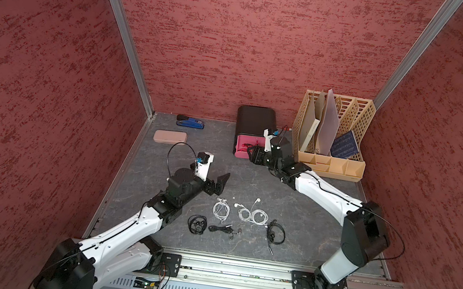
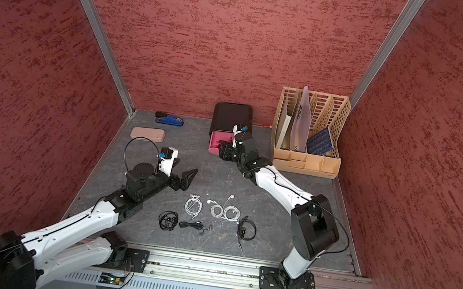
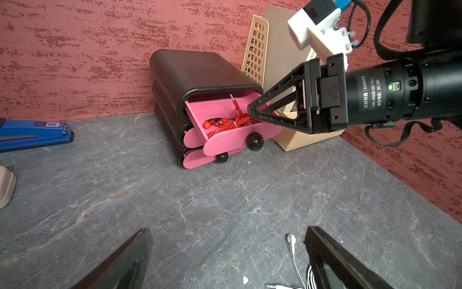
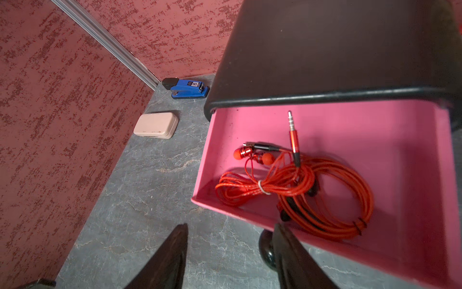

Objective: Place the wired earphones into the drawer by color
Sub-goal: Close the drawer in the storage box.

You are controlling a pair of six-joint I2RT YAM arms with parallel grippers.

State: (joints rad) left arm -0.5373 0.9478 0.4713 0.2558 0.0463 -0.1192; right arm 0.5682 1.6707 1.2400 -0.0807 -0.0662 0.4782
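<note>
1. Grey stone-look counter (image 1: pixel 311 241): two white wired earphone coils (image 1: pixel 259 216) and three black wired earphone coils (image 1: pixel 197 224) sit loose near the front, well apart from the drawers.
2. Black plastic mini drawer chest (image 3: pixel 200 72) is at the back wall, with its top pink drawer (image 4: pixel 412 150) open.
3. Left hand (image 3: pixel 227 232) hovers spread wide, nothing in it. Right hand (image 4: pixel 230 227) is at the open drawer's front, fingers apart, pinching nothing.
4. Red wired earphones (image 4: pixel 300 185), two coils by the look of it, lie inside that pink drawer.

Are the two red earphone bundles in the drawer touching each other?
Touching. The right wrist view shows the smaller red bundle overlapping the larger red bundle in the drawer.
</note>
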